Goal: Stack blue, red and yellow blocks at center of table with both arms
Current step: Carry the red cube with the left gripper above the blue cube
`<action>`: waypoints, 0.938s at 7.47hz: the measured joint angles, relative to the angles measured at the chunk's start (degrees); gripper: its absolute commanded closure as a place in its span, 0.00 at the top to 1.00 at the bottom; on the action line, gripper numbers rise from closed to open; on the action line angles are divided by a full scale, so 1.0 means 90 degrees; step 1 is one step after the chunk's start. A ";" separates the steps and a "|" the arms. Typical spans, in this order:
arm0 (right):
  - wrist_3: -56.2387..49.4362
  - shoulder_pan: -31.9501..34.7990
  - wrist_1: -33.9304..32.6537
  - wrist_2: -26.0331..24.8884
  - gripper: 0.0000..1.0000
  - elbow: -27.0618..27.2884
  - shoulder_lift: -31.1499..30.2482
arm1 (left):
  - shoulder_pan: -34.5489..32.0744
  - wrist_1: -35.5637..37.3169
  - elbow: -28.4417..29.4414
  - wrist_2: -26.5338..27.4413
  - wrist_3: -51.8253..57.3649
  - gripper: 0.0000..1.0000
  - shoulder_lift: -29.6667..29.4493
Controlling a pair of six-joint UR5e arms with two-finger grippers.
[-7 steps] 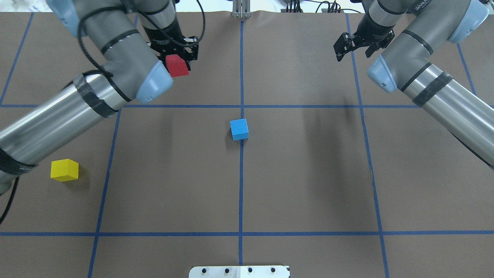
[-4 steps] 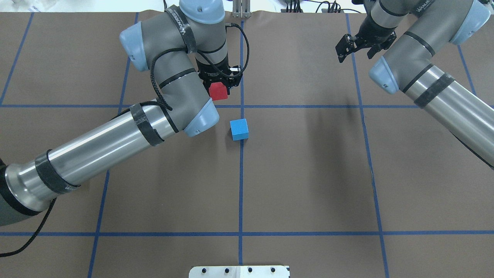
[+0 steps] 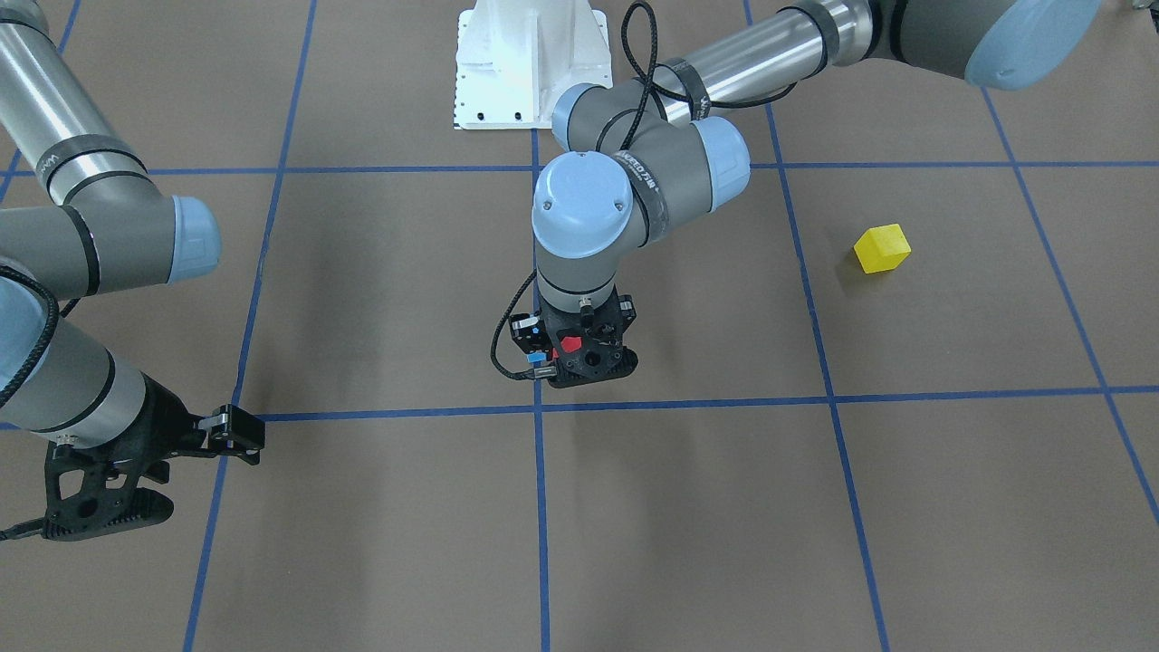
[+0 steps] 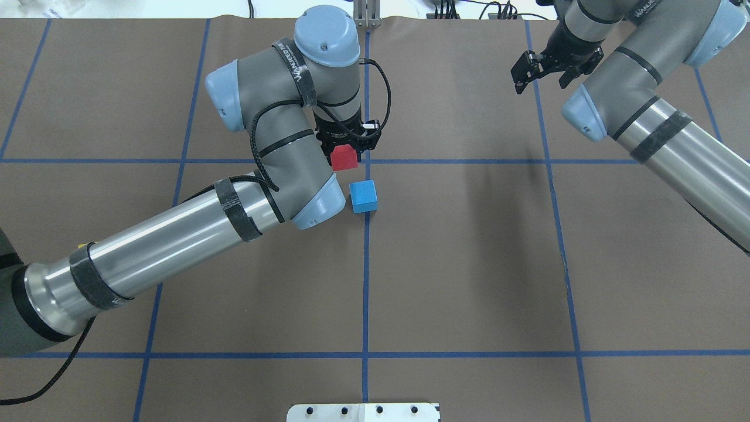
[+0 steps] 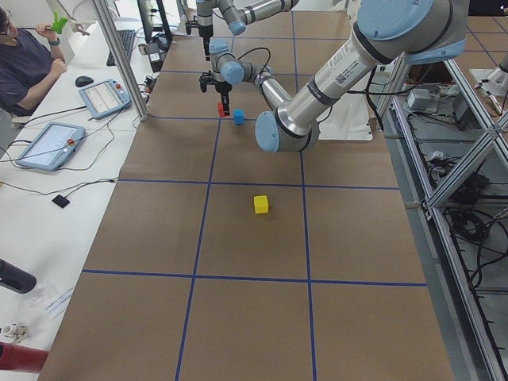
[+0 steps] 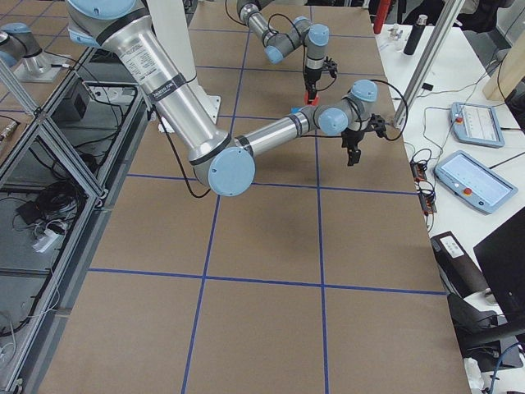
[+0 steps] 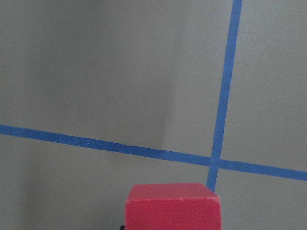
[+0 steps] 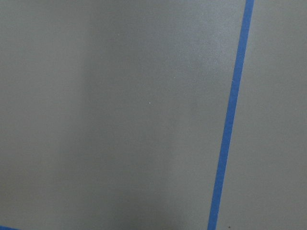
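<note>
Gripping the red block (image 4: 344,158) between its two fingers, the left gripper (image 3: 579,349) is clamped on it and points straight down over the table (image 4: 469,264), close to the middle crossing of the blue tape lines (image 4: 457,161). Red block looks lifted off the brown surface; the left wrist view shows it at the bottom edge with the tape crossing beneath. Blue block (image 4: 363,196) sits flat on the table at centre, its right edge on the middle tape line. In the overhead view the red block is just beyond the blue one on the side away from the robot, near it but not over it or touching. Yellow block (image 3: 882,248) rests on the table far out on the robot's left, well apart from the other two, mostly hidden by the left arm from overhead. Right gripper (image 4: 540,76) hangs over the far right part of the table with fingers spread apart, holding nothing, well apart from all blocks. Right wrist view shows only bare table and one tape line.
</note>
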 measured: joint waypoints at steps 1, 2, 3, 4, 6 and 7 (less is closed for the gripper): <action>0.0004 0.0003 0.0000 0.0002 1.00 0.0004 0.0005 | 0.0073 -0.0027 -0.0002 0.0000 -0.0186 0.00 -0.0004; 0.0007 0.0006 0.0000 0.0006 1.00 0.0006 0.0006 | 0.0152 -0.0059 -0.0006 0.0000 -0.0356 0.00 -0.0009; 0.0006 0.0009 0.0000 0.0009 1.00 0.0007 0.0004 | 0.0202 -0.0074 -0.0009 0.0000 -0.0463 0.00 -0.0019; 0.0002 0.0016 0.0000 0.0009 1.00 0.0007 0.0002 | 0.0230 -0.0077 -0.0011 0.0000 -0.0510 0.00 -0.0028; -0.0001 0.0026 0.0000 0.0010 1.00 0.0008 0.0001 | 0.0272 -0.0082 -0.0019 0.0000 -0.0569 0.00 -0.0032; -0.0002 0.0029 0.0000 0.0010 1.00 0.0008 0.0002 | 0.0311 -0.0078 -0.0024 0.0000 -0.0598 0.00 -0.0027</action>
